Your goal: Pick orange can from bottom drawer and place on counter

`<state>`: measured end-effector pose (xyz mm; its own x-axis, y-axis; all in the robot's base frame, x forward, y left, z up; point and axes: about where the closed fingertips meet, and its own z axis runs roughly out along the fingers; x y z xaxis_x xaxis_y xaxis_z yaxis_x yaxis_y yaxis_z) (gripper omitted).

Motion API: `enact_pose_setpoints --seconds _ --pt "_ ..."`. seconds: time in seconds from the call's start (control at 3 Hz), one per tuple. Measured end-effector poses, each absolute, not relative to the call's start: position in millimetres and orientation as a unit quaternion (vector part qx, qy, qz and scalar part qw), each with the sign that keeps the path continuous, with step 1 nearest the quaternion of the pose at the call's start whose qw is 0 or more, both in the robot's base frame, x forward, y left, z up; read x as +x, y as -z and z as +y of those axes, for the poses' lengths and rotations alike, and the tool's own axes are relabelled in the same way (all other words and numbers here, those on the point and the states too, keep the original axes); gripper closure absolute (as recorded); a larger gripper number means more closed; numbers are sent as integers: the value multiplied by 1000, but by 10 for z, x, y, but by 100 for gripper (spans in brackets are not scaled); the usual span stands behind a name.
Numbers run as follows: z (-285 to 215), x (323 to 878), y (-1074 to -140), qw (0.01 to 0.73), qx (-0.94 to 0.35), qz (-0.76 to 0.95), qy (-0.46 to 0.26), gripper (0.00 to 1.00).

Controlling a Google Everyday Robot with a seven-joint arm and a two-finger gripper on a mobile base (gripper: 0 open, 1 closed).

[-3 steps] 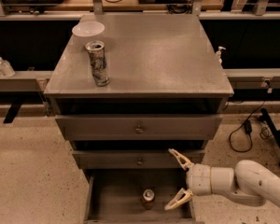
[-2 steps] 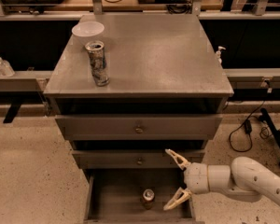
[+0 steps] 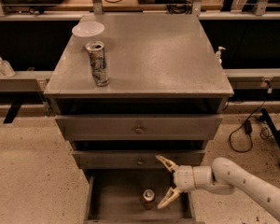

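The orange can (image 3: pixel 148 198) stands upright on the floor of the open bottom drawer (image 3: pixel 112 199), near its middle front. My gripper (image 3: pixel 166 182) is open, just right of the can and slightly above it, its two pale fingers spread one above the other and pointing left. The lower fingertip (image 3: pixel 161 203) is close to the can but apart from it. The white arm comes in from the lower right. The counter (image 3: pixel 154 55) is the broad grey top of the cabinet.
A taller patterned can (image 3: pixel 98 63) and a white bowl (image 3: pixel 87 29) stand on the counter's left side. Two upper drawers with knobs (image 3: pixel 139 129) are partly pulled out above the bottom drawer. Cables and a stand leg lie on the floor at right (image 3: pixel 270 125).
My gripper has moved a little to the left, closer to the orange can, still open. The can has not moved.
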<state>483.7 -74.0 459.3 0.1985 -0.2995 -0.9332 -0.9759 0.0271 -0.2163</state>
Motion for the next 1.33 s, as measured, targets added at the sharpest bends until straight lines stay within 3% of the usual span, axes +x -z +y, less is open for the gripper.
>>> enact_pose_setpoints --seconds 0.67,1.33 --pt "-904 5049 -3788 460 -577 597 -315 0" --pt "-828 5042 -3723 455 -578 589 -335 0"
